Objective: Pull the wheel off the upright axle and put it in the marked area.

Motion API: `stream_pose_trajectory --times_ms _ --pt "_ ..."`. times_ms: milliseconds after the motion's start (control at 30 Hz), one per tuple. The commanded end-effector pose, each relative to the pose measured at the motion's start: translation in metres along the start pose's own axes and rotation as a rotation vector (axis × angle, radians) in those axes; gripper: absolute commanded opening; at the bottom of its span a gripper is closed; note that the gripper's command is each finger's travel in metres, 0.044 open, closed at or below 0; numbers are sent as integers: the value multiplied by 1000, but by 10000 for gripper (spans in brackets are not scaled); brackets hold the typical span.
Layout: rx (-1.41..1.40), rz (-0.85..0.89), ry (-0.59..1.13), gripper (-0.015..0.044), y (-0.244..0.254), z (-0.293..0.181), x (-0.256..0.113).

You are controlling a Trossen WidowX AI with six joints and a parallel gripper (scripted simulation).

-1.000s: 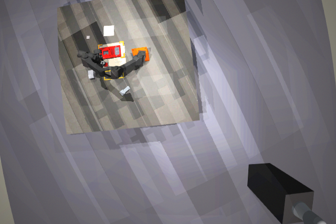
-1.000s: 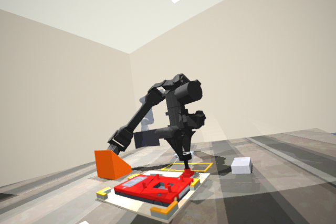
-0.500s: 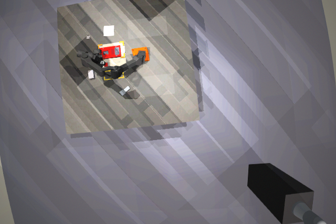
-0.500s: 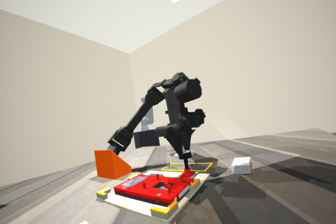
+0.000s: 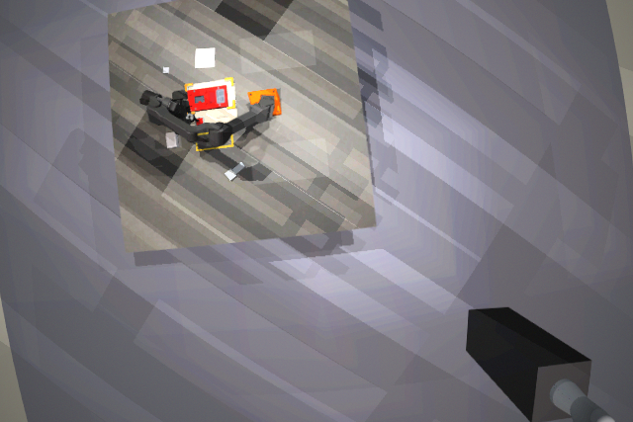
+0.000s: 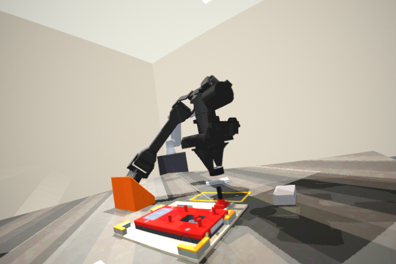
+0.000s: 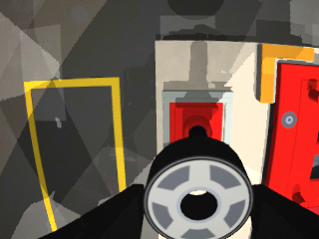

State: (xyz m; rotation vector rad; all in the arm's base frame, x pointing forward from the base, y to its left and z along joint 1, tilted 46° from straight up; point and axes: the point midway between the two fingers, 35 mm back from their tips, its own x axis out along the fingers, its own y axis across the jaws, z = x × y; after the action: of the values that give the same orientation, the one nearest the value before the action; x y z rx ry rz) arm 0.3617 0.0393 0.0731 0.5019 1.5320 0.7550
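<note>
My gripper [image 6: 218, 170] [image 7: 197, 195] is shut on the black-rimmed wheel [image 7: 199, 171], one finger on each side of it. The wheel is clear above the tip of the upright black axle [image 6: 219, 193] [image 7: 197, 130], with a gap between them in the exterior view. The axle stands on a red base [image 6: 220, 203] [image 5: 199, 121] on the pale board. The marked area is a yellow outline [image 5: 215, 148] [image 6: 246, 196] [image 7: 119, 129], left of the axle in the wrist view. The arm covers part of the outline in the top view.
A red panel [image 5: 208, 104] [image 6: 169, 222] with short pegs lies on the pale board between yellow corner pieces. An orange block [image 5: 277, 101] [image 6: 124, 193] stands near the arm's base. A pale block [image 5: 172, 139] [image 6: 284, 195] and a silvery piece [image 5: 231, 174] [image 6: 217, 182] lie on the table.
</note>
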Motion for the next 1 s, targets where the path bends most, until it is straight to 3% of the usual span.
stream_pose_trajectory --times_ms 0,967 --pt "0 1 5 0 5 -2 2" --pt "-3 1 4 0 84 -50 -6"
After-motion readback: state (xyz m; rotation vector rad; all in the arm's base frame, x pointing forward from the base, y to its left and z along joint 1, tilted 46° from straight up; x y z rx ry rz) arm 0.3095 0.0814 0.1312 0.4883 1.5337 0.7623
